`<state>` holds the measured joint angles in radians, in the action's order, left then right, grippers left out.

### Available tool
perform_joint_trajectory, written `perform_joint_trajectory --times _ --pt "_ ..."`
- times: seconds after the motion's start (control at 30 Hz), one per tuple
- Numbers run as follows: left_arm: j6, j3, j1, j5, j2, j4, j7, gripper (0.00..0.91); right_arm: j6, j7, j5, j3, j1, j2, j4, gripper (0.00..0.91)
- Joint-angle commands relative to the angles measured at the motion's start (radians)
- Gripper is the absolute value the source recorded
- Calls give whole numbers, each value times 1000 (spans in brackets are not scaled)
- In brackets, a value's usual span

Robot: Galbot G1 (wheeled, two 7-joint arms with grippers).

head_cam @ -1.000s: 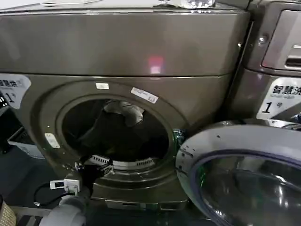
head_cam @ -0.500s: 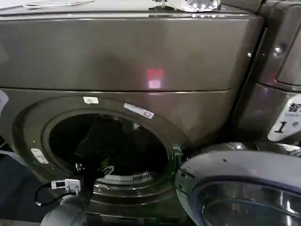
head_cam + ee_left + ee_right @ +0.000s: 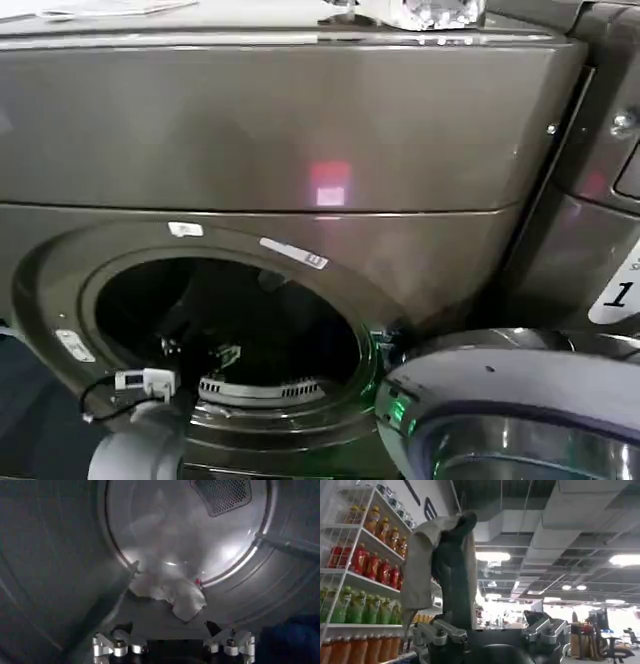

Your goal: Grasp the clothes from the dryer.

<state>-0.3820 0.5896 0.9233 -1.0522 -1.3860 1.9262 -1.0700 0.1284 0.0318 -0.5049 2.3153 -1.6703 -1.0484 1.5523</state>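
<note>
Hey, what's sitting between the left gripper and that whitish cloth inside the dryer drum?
Nothing: in the left wrist view, bare drum wall separates the open left gripper from the whitish cloth lying ahead of it in the dryer.

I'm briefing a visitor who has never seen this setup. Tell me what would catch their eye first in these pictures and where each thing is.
The dryer fills the head view, its round porthole gaping dark and its glass door swung open at lower right. Inside the drum, the left gripper hangs open just short of a whitish cloth lying on the drum floor near the back wall. Away from the dryer, the right gripper points up toward a ceiling, beside shelves of bottled drinks.
</note>
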Motion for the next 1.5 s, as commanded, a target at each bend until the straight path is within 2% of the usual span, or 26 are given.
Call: perform_joint_trajectory --times 0.03,0.17,0.43,0.8,1.5 --pt "497 -11 -31 -243 10 -30 -278 907 -2 0 1 -4 3 1 -1 907" --pt "532 -18 -47 -216 9 -54 -279 907 -3 2 16 -9 8 3 -3 907" --pt "538 -50 -69 -204 17 -134 -279 907 -11 7 26 -20 16 -3 -10 907" --pt "508 -70 -50 -179 13 -166 -279 907 -14 9 42 -30 24 0 -11 907" --pt "452 -64 -111 -210 -5 -369 -277 907 -22 11 47 -41 29 -7 -7 907"
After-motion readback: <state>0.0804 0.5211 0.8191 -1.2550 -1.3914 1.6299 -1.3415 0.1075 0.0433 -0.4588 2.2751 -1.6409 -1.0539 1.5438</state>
